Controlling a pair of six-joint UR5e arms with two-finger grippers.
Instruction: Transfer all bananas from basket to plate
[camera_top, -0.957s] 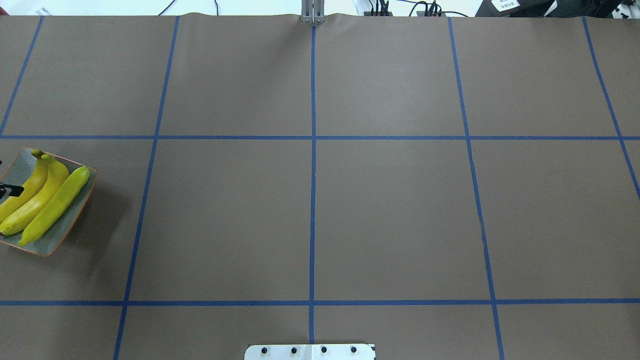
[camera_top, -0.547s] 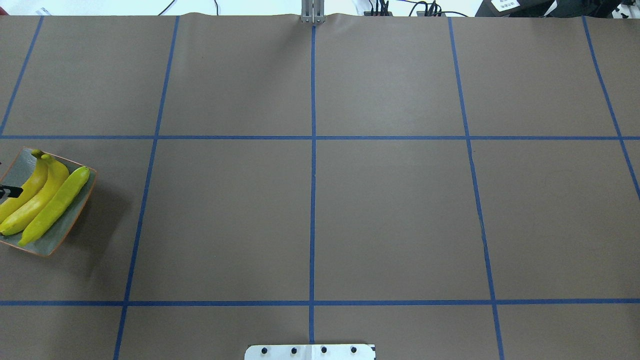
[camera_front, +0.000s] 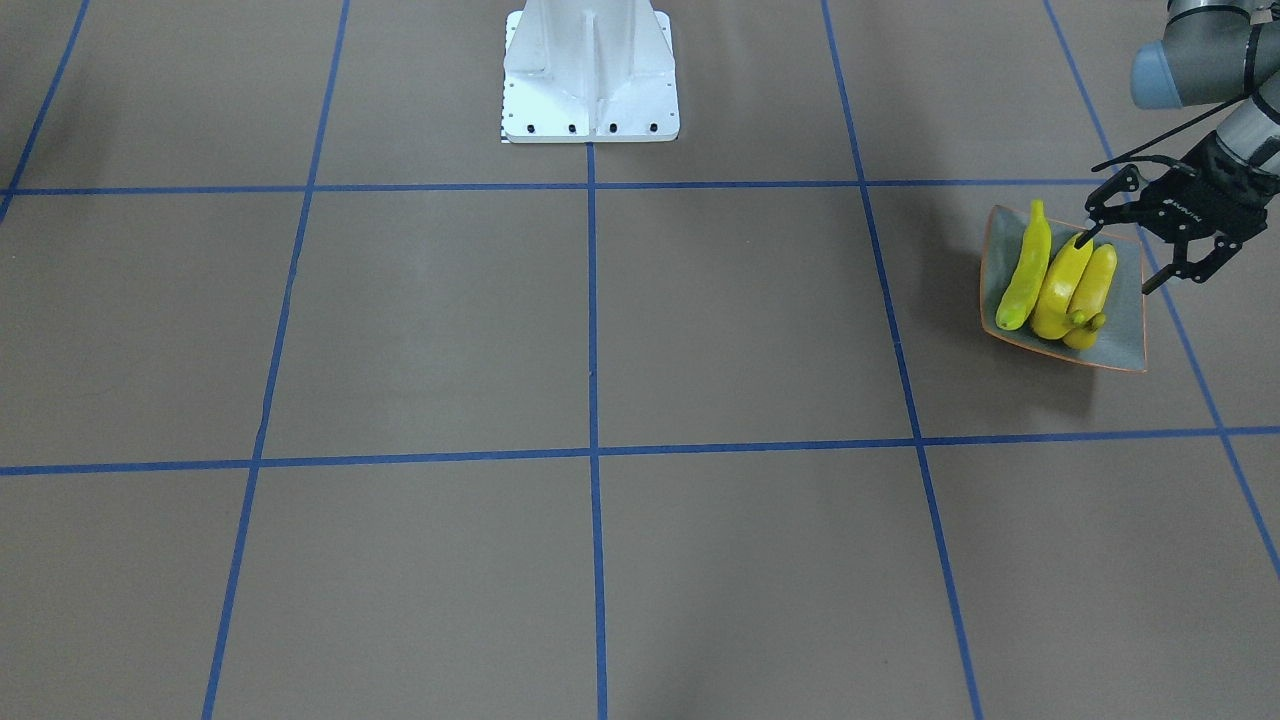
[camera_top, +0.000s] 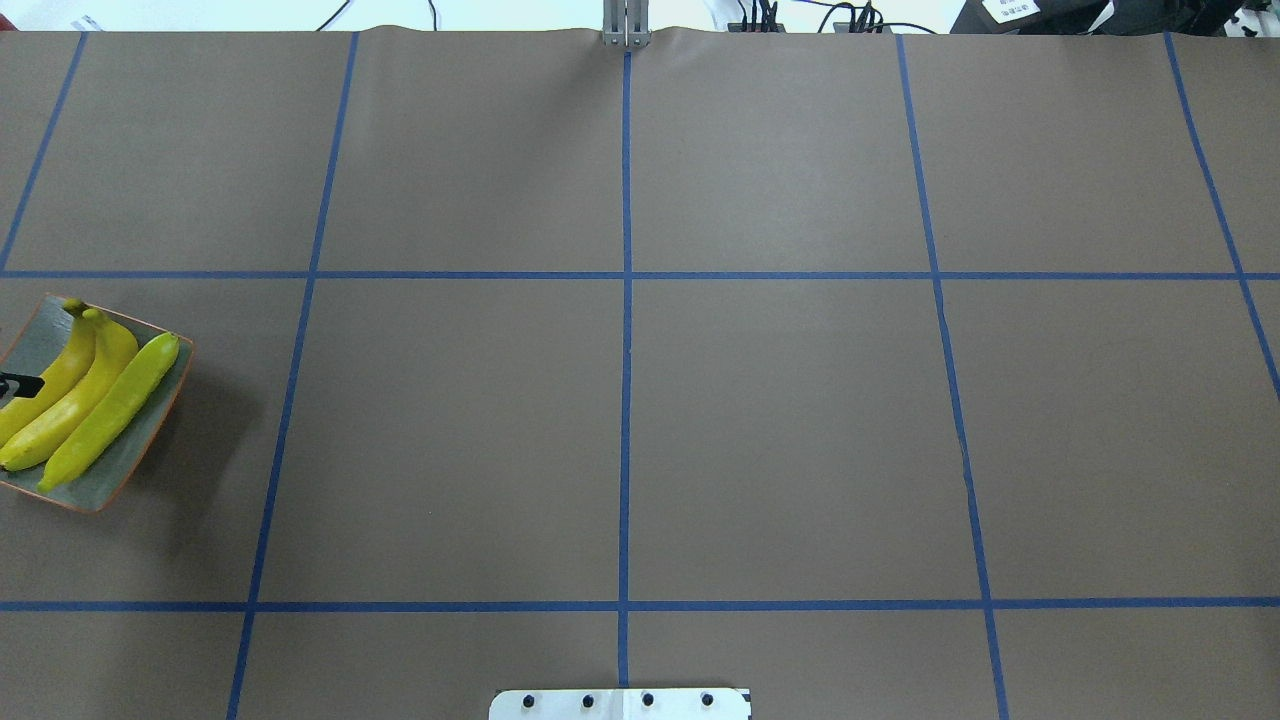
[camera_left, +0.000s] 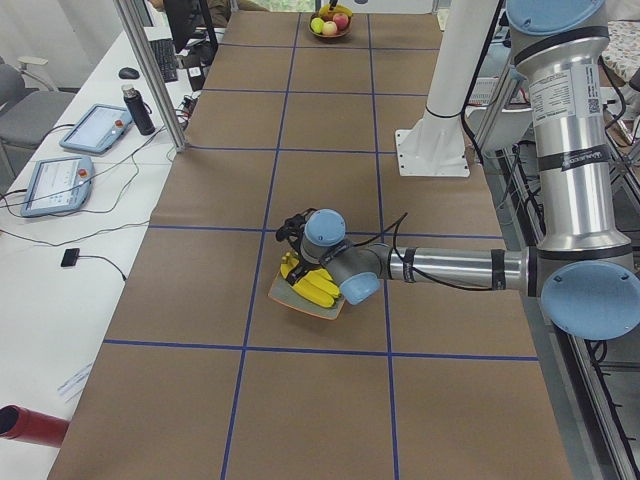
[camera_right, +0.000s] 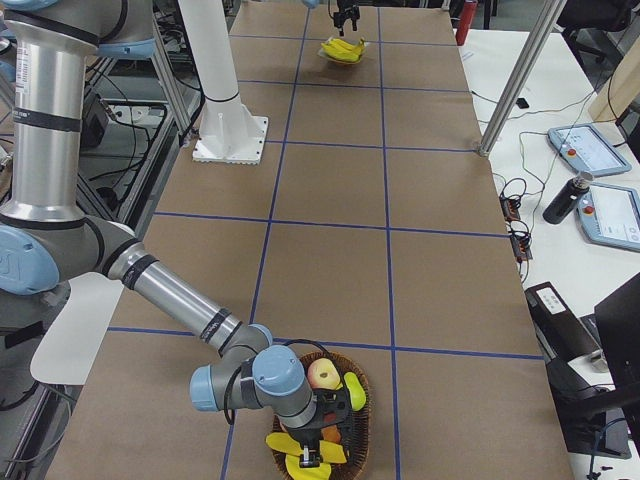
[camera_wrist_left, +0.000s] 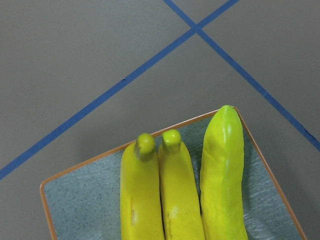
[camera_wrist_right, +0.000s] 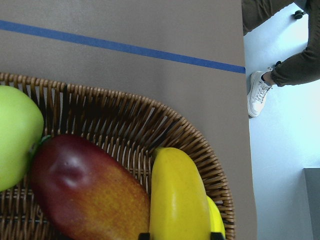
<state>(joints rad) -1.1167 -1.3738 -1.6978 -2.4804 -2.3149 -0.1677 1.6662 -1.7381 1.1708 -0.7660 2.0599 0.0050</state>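
Three bananas (camera_front: 1060, 285) lie side by side on the grey-green plate (camera_front: 1125, 310) at the table's left end; the greener one (camera_wrist_left: 222, 175) is outermost. My left gripper (camera_front: 1116, 263) hangs open just over the plate's robot-side edge, holding nothing; only a fingertip (camera_top: 20, 383) shows in the overhead view. At the other end, the wicker basket (camera_wrist_right: 125, 110) holds a yellow banana (camera_wrist_right: 177, 200). My right gripper (camera_right: 320, 440) reaches down into the basket (camera_right: 360, 400), its fingertips (camera_wrist_right: 144, 235) pressed on both sides of that banana.
A green apple (camera_wrist_right: 15, 135) and a red-orange mango (camera_wrist_right: 85, 195) lie in the basket beside the banana. The white robot base (camera_front: 590, 70) stands mid-table. A person's leg and shoe (camera_wrist_right: 260, 92) show beyond the table's right end. Tablets (camera_left: 55, 180) lie on the side desk.
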